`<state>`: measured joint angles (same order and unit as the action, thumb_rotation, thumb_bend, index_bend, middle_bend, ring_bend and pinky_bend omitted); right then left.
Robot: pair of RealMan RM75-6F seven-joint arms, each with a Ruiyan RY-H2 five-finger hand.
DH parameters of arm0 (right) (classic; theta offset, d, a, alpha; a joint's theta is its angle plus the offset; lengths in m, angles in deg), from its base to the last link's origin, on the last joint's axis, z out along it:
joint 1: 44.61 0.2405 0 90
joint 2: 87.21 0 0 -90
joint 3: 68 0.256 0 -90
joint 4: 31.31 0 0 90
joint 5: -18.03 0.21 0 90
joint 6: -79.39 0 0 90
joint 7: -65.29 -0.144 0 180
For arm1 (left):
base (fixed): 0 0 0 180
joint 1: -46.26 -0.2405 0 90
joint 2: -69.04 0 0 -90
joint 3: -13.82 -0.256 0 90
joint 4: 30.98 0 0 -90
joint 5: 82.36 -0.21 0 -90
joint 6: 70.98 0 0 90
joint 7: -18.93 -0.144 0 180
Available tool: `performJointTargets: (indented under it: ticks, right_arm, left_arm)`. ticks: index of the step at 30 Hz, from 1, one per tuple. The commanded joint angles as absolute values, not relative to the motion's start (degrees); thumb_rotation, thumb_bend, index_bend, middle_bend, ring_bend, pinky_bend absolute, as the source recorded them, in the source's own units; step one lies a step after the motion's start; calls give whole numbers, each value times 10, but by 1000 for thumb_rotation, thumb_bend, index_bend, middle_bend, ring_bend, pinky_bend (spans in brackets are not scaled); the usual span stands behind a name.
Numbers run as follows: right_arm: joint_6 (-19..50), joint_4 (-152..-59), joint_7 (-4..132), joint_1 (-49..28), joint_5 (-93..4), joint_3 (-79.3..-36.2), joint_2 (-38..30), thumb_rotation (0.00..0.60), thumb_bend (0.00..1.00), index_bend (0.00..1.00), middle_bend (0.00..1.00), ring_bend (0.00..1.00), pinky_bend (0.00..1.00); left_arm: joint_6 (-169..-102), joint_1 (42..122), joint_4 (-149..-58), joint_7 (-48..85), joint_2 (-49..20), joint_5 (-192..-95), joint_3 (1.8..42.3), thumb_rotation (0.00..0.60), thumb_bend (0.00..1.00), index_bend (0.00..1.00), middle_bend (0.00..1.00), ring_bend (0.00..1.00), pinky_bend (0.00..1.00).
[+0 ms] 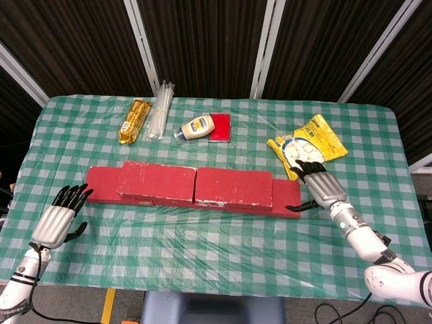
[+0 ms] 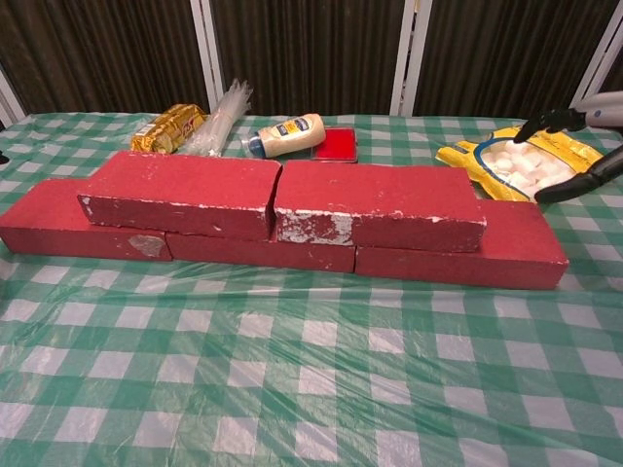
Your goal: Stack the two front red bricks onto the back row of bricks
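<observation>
Only the head view shows the left hand (image 1: 57, 219), empty, fingers apart.

No readable words anywhere. Blue label on the squeeze bottle (image 2: 287, 134) in the upper middle too blurred to make out; print on the yellow snack bag (image 2: 521, 160) at upper right likewise.

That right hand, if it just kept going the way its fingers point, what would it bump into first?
Most likely the yellow snack bag: the right hand points up-table toward it, fingers apart and holding nothing. How high the hand sits is unclear, so it might pass over the bag.
</observation>
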<state>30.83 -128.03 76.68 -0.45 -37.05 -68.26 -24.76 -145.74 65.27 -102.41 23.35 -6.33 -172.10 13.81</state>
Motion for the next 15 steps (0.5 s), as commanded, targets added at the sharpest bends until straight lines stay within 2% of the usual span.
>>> performJointTargets:
  ticks: [1, 6, 15]
  right_arm:
    - [327, -1263, 780, 1, -356, -681, -226, 309, 122, 253, 0, 0, 0]
    - [342, -1255, 789, 5, -352, -678, -205, 309, 136, 303, 0, 0, 0]
    - [369, -1254, 783, 11, -352, -670, -190, 309, 137, 281, 0, 0, 0]
  left_arm:
    - [-1460, 652, -1024, 234, -63, -1722, 138, 600, 392, 0, 0, 0, 4]
    - [-1465, 649, -1024, 236, -60, -1721, 138, 600, 392, 0, 0, 0, 4]
    - [-1468, 647, -1026, 238, -57, -1721, 138, 600, 392, 0, 0, 0, 4]
